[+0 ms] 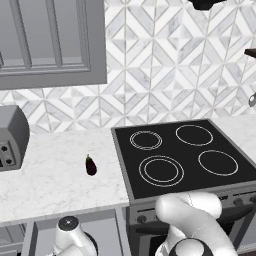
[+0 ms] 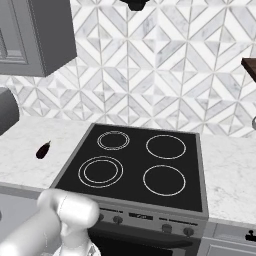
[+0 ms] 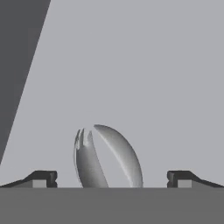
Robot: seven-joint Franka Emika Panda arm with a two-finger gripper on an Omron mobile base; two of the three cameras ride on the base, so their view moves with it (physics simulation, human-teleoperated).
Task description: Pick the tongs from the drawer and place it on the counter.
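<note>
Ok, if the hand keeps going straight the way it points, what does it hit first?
Probably the tongs, lying between the open hand's fingertips on the drawer floor; how far off is unclear.

Glossy white rounded arm segments (image 1: 192,220), dark joint rings, small dark gripper (image 3: 112,179) fingertips

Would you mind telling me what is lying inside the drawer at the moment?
The tongs lie on the drawer's flat grey floor, between the open jaws. Their lower part is cut off at the bottom of the hand view, and the rest of the drawer is out of frame.
</note>
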